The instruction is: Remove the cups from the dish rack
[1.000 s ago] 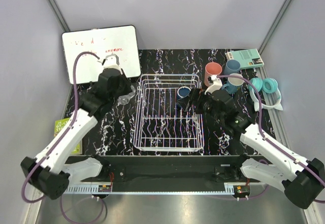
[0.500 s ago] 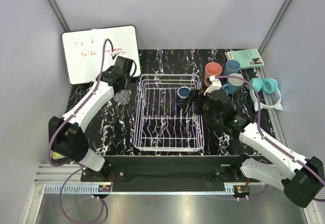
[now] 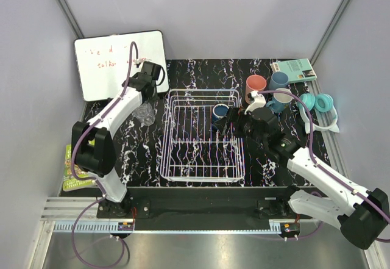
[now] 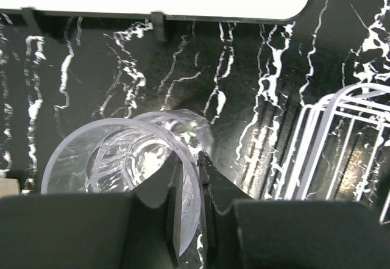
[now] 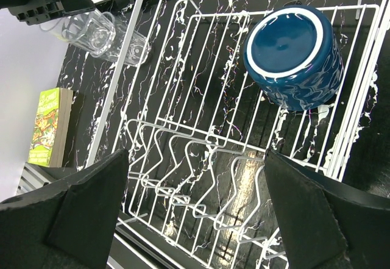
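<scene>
The white wire dish rack (image 3: 201, 159) stands mid-table. A dark navy mug (image 3: 220, 110) lies in its far right part, also seen in the right wrist view (image 5: 291, 54). My right gripper (image 3: 224, 124) hangs open and empty over the rack (image 5: 201, 159), just short of the mug. My left gripper (image 4: 189, 159) is shut on the rim of a clear glass (image 4: 103, 156), one finger inside and one outside. A second clear glass (image 4: 183, 125) sits just beneath it. Both glasses (image 3: 144, 113) are left of the rack. A salmon tumbler (image 3: 256, 85) and two light blue mugs (image 3: 279, 78) (image 3: 282, 102) stand at the right.
A whiteboard (image 3: 116, 61) leans at the back left. Teal headphones (image 3: 320, 104) and a teal booklet (image 3: 295, 69) lie at the far right. A green book (image 3: 73, 165) lies at the left edge of the table.
My left arm has folded and swung, bringing its gripper from in front of the whiteboard down onto the clear glasses beside the rack. My right arm has barely moved.
</scene>
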Controlling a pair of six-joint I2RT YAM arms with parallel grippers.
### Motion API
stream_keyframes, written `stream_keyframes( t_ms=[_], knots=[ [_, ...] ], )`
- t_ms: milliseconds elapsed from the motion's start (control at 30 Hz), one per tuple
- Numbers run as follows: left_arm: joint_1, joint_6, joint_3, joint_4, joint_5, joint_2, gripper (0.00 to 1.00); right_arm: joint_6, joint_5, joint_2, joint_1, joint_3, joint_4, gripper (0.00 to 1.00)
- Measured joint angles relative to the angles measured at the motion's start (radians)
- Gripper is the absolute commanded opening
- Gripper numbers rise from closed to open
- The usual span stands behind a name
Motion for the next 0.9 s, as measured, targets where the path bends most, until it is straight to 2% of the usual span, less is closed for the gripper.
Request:
stream_keyframes(
  t_ms=[467, 533, 567, 633, 667, 767, 800, 833, 900],
  knots=[
    [0.012, -0.017, -0.051, 0.092, 0.042, 0.018, 0.0, -0.007, 0.0, 0.013, 0.0, 0.0, 0.0, 1.0],
    [0.013, -0.022, -0.064, 0.099, 0.043, 0.018, 0.09, -0.007, 0.0, 0.013, 0.0, 0.0, 0.0, 1.0],
    [0.013, -0.025, -0.07, 0.102, 0.043, 0.018, 0.22, -0.007, 0.0, 0.013, 0.0, 0.0, 0.0, 1.0],
    [0.013, -0.032, -0.084, 0.106, 0.042, 0.018, 0.39, -0.007, 0.001, 0.013, 0.0, 0.0, 0.0, 1.0],
    [0.013, -0.033, -0.087, 0.103, 0.041, 0.017, 0.56, -0.008, 0.002, 0.013, 0.0, 0.0, 0.0, 1.0],
    [0.013, -0.041, -0.09, 0.103, 0.034, 0.01, 0.74, -0.012, 0.013, 0.013, 0.0, 0.0, -0.004, 1.0],
    [0.013, -0.043, -0.09, 0.103, 0.032, -0.001, 0.92, -0.015, 0.018, 0.013, 0.0, 0.0, -0.007, 1.0],
    [0.013, -0.045, -0.09, 0.101, 0.031, -0.016, 0.99, -0.017, 0.022, 0.013, 0.0, 0.0, -0.008, 1.0],
    [0.013, -0.046, -0.09, 0.102, 0.026, -0.058, 0.99, -0.024, 0.029, 0.013, 0.0, 0.002, -0.013, 1.0]
  ],
)
